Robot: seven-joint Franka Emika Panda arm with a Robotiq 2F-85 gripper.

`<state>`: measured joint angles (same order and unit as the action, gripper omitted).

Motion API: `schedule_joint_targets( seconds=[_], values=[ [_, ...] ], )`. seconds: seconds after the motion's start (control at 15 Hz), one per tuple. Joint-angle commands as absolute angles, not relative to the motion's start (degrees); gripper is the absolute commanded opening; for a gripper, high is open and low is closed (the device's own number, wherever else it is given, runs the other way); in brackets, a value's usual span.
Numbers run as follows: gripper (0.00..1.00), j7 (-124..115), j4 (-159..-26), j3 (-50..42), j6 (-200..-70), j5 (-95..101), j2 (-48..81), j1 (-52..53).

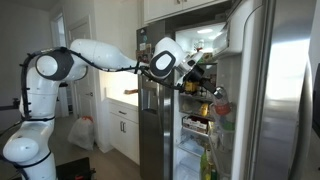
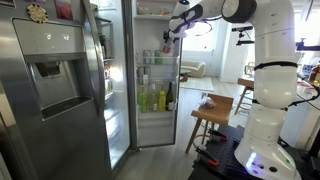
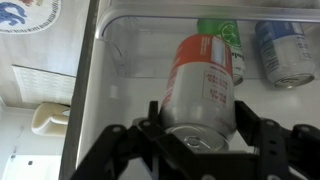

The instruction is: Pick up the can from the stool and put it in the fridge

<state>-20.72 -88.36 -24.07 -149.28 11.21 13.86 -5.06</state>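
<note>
In the wrist view the can, reddish-orange with pale print and a silver end, is clamped between my gripper's black fingers, held lengthwise over a white fridge shelf. In both exterior views the arm reaches high into the open stainless-steel fridge, with the gripper at an upper shelf on the inside of the open door; the can itself is small but visible there. The wooden stool stands on the floor beside the robot base.
Other cans lie on the same shelf: a green one and a blue one. Bottles fill lower shelves. The fridge's closed door with a dispenser stands beside the opening. White cabinets are behind the arm.
</note>
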Motion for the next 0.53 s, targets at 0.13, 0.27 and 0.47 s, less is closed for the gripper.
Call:
schedule_joint_targets(
  seconds=[0.13,0.27,0.47],
  values=[
    [0.49,-21.85,-81.85,-26.08,-149.98,12.83,18.84,-5.29],
    [0.49,-21.98,-81.01,-26.77,-150.43,13.00,20.01,-5.21],
    [0.49,-21.95,-79.99,-27.71,-150.74,13.14,21.49,-5.12]
  ],
)
